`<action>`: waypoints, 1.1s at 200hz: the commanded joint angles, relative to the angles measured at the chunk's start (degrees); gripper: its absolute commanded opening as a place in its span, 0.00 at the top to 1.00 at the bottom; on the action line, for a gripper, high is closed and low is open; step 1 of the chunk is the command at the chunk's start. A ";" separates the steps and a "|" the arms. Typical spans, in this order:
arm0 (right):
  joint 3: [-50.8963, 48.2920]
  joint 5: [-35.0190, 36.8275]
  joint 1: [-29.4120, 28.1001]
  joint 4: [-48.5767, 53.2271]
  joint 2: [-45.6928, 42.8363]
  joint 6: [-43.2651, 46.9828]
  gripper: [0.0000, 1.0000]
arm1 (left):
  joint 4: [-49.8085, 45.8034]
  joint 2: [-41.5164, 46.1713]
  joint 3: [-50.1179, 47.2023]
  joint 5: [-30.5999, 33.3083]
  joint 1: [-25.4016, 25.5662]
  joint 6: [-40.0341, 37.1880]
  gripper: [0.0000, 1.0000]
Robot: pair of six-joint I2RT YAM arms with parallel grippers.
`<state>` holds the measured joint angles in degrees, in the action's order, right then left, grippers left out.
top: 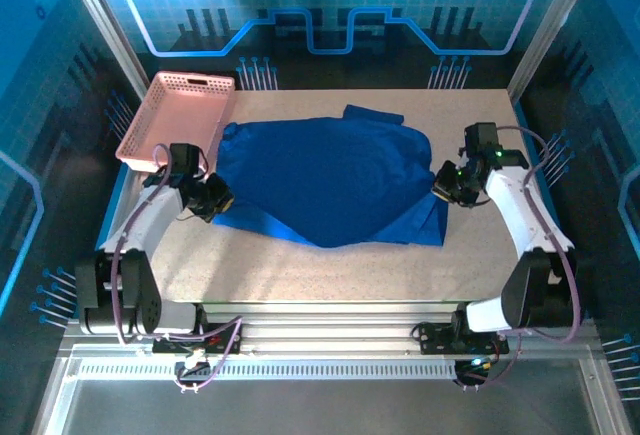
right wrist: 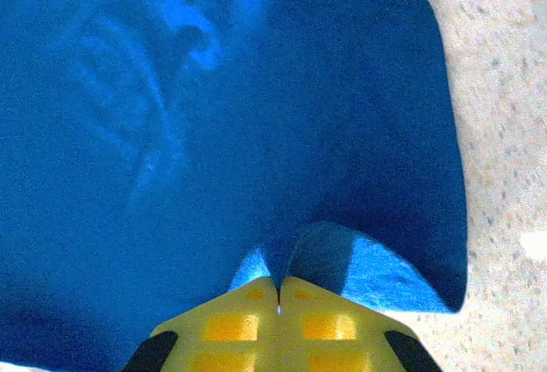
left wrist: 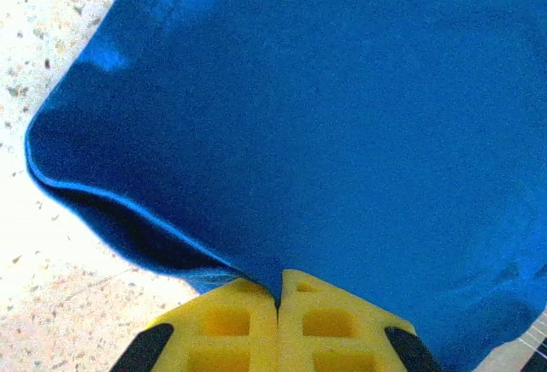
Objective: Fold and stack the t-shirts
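Beige speckled table (top: pixel 340 273) lies bare along its near edge, just beyond the arm bases. Past that strip, the royal-blue t-shirt (top: pixel 330 180) is spread over the middle of the table. Its near hem dips into a shallow point, and a doubled flap lies at the near right.

The left gripper (top: pixel 215 198) sits at the shirt's left edge. In the left wrist view its yellow pads (left wrist: pixel 226 325) are pressed together with a fold of blue cloth pinched between them. The cloth curls up off the table just to the left.

The right gripper (top: pixel 447 183) mirrors it at the shirt's right edge. Its jaws are likewise closed on a small tuck of fabric, with the paler underside showing on either side of the pinch.

The step looks like a two-handed fold, with both sides held:
- The two arms should rise together to the same height, so the cloth hangs level rather than twisting.
- Keeping a light tension between the grips should take out the sag in the near hem.
- The carried edge should be laid down square before either grip lets go.

A pink basket (top: pixel 180 115) stands at the far left corner, touching or just beside the shirt's far left part. The left arm's swing should pass clear of it.
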<state>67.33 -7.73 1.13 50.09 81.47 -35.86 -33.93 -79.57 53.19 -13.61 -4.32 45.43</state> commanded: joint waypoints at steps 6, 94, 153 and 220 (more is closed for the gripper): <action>5.54 1.71 -0.69 -0.25 4.40 3.91 1.00 | -0.46 -2.45 3.29 -0.10 -1.49 -3.03 0.95; 15.98 3.82 -0.25 0.53 16.76 8.11 1.00 | 0.51 -7.78 3.68 0.89 -5.79 -6.05 0.96; 23.38 4.64 -0.51 1.75 23.56 10.04 1.00 | 1.85 -13.46 7.11 1.17 -6.14 -6.84 0.96; 30.87 4.74 -1.54 3.04 29.84 11.20 1.00 | 2.94 -17.86 8.93 1.37 -6.14 -7.20 0.95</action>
<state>94.89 -3.42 0.86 51.16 109.01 -25.82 -31.14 -96.03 61.01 -13.28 -9.72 39.88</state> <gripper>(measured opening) 0.061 0.052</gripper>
